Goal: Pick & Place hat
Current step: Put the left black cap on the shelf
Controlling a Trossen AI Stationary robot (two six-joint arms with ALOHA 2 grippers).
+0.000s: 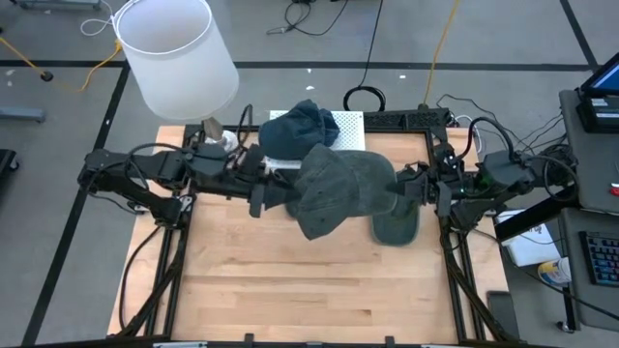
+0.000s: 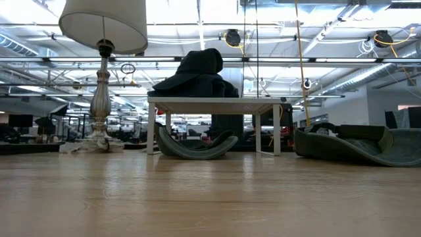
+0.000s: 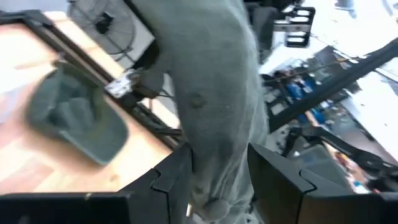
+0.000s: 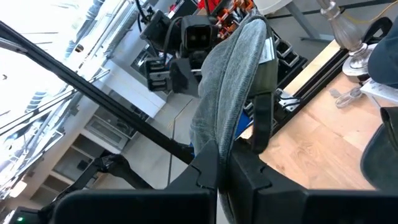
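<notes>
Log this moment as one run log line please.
left gripper: part open around grey hat | right gripper: shut on grey hat | hat lifted above table

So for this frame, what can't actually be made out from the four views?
- High view: the grey hat held between both arms partly hides the fingertips of the left gripper and right gripper.
- Low view: neither gripper nor the held hat appears. The green cap on the table is cut off by the right edge.
- Left wrist view: motion blur smears the hat's fabric detail.
- High view: the dark hat on the white stand hides most of the stand's top.
</notes>
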